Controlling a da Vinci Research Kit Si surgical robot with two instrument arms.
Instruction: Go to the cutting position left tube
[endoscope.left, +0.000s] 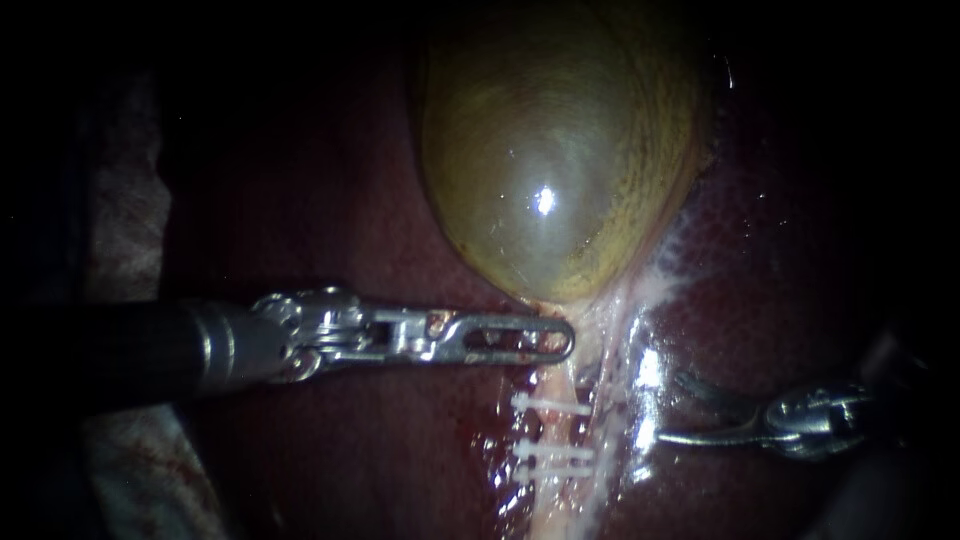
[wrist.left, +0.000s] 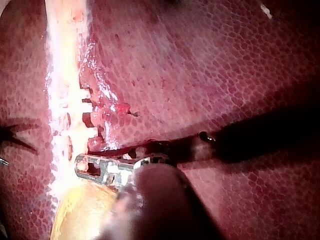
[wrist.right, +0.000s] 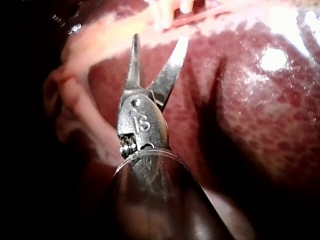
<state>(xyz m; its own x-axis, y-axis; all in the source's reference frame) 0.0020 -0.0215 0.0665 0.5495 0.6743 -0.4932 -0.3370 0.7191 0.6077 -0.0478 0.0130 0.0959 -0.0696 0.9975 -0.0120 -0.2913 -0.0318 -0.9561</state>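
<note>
1. Pale pinkish tube (endoscope.left: 557, 378), crossed by white clips (endoscope.left: 548, 405), runs down from the yellow-green gallbladder (endoscope.left: 555, 150) over the dark red liver (endoscope.left: 350, 450).
2. Left instrument (endoscope.left: 568, 340): slotted jaws closed on the tube, just below the gallbladder.
3. Right instrument (wrist.right: 159, 40): blades parted, holding nothing, near the clips.

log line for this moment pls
state: pre-cut | right instrument: jaws open, short of clipped tube | left instrument: at gallbladder neck | cut: not yet
</note>
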